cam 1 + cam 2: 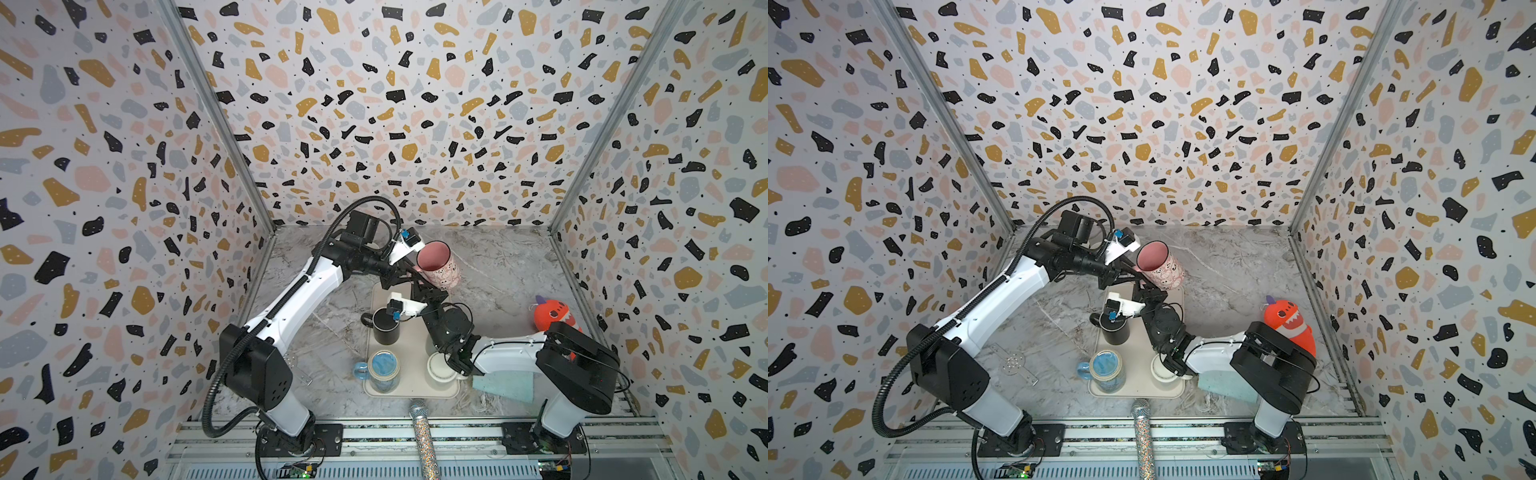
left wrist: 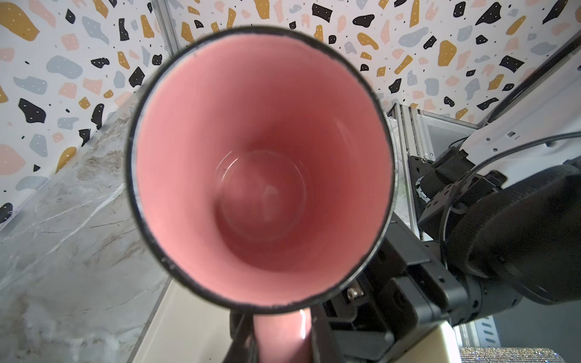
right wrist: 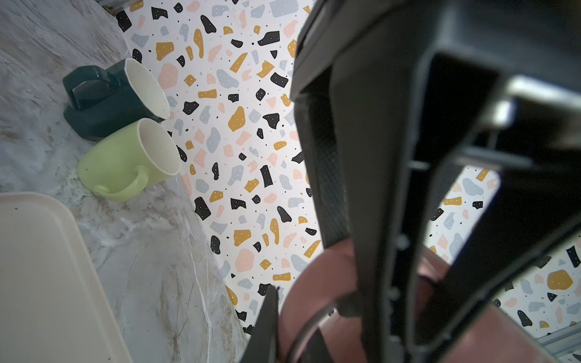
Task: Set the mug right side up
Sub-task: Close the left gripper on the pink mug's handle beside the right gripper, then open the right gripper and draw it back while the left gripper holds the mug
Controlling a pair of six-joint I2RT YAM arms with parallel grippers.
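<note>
Watching the feeds from my desk, I see the pink mug (image 1: 439, 266) held in the air above the far end of the tray (image 1: 413, 353), clear of every surface. Its mouth points up and leans towards the left arm, so it is tilted rather than truly upright. The left wrist view looks straight down into its pink inside.

The left gripper (image 1: 411, 272) pinches the handle (image 2: 279, 333), with a dark finger tight against each side and no gap that I can make out. The right gripper (image 1: 419, 286) comes up from below with its jaws pressed together on the mug. In both top views it meets the handle, but the exact contact is hidden from me.

My main worry is that two arms are on one rigid thing. If they move out of step, I expect the mug to be wrenched and one grip to slide. A pinch on the handle alone is weak against twisting. If the right gripper lets go, the body may swing down around the left fingers. A drop from here would land on the tray close to the black mug (image 1: 385, 328), and could knock it over. The fingers of both arms are crowded together, so any retreat risks a clash. If the mug is set down at this lean, its base could land on one edge and topple.
</note>
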